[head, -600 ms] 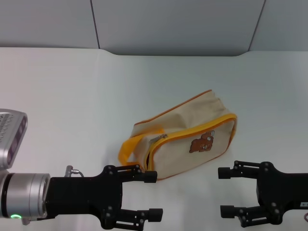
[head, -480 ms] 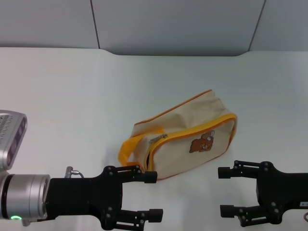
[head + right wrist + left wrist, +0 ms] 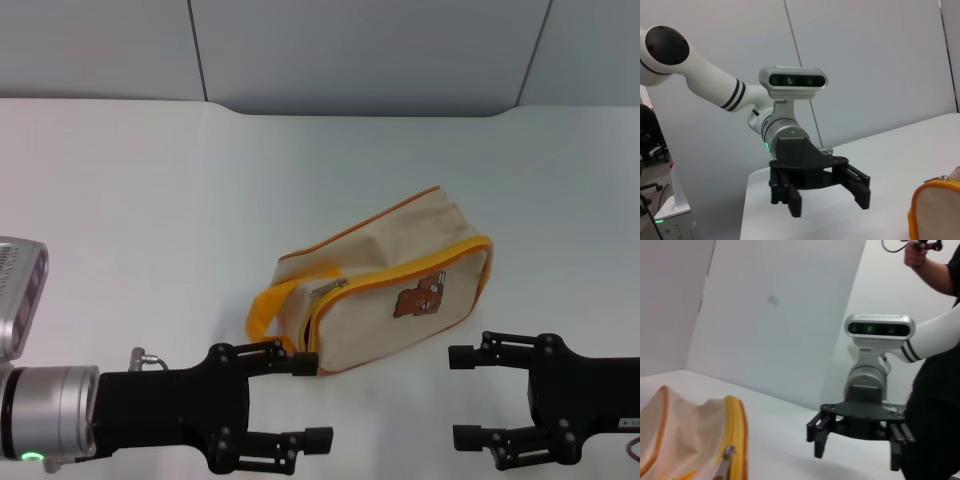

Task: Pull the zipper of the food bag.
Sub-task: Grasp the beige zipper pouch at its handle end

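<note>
The beige canvas box-shaped food bag (image 3: 382,286) lies on the white table (image 3: 130,200) ahead of me, between my two grippers and farther out. My left gripper (image 3: 312,400) sits near its handle end, just before the yellow strap handle (image 3: 268,308). My right gripper (image 3: 458,396) is before the bag's other end, apart from it. The zipper's small metal pull tab (image 3: 329,288) is on the handle side

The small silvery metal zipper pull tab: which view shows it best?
The left wrist view: the silvery pull tab hangs large against the yellow zip band. The head view shows it small; the right wrist view catches only a glimpse at the bag's corner.
</note>
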`<state>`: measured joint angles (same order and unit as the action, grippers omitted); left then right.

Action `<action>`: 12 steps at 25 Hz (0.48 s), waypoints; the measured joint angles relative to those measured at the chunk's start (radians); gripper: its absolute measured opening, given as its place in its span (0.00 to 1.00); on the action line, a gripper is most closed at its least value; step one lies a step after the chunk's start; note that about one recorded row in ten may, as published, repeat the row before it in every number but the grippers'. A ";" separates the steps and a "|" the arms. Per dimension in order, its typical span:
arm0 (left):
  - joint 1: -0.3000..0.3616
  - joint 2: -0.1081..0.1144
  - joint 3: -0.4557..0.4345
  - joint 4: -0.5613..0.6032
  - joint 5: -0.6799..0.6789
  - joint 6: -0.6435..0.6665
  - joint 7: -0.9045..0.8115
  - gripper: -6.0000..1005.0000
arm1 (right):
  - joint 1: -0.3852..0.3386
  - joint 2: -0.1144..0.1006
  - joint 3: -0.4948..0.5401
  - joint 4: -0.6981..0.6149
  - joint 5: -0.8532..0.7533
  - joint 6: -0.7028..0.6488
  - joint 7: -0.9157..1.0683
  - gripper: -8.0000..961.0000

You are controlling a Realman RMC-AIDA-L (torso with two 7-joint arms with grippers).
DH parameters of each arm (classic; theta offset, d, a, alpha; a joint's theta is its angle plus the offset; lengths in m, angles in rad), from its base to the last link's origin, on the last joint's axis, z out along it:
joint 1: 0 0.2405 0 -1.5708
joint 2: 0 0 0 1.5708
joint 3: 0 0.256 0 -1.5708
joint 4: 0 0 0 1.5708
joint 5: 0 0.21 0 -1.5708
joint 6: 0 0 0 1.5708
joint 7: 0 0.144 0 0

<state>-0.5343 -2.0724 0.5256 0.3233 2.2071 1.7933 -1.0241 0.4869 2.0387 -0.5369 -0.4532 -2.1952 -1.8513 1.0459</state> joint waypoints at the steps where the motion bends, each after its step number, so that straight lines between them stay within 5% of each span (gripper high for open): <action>1: 0.003 0.000 0.000 0.000 -0.006 -0.008 0.001 0.83 | 0.000 0.000 0.000 0.000 0.000 0.000 -0.001 0.87; 12: 0.068 -0.003 -0.001 -0.038 -0.166 -0.107 0.103 0.82 | -0.001 0.003 0.000 0.002 0.001 0.021 -0.001 0.87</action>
<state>-0.4661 -2.0752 0.5246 0.2853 2.0411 1.6867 -0.9206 0.4862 2.0421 -0.5369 -0.4508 -2.1939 -1.8302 1.0446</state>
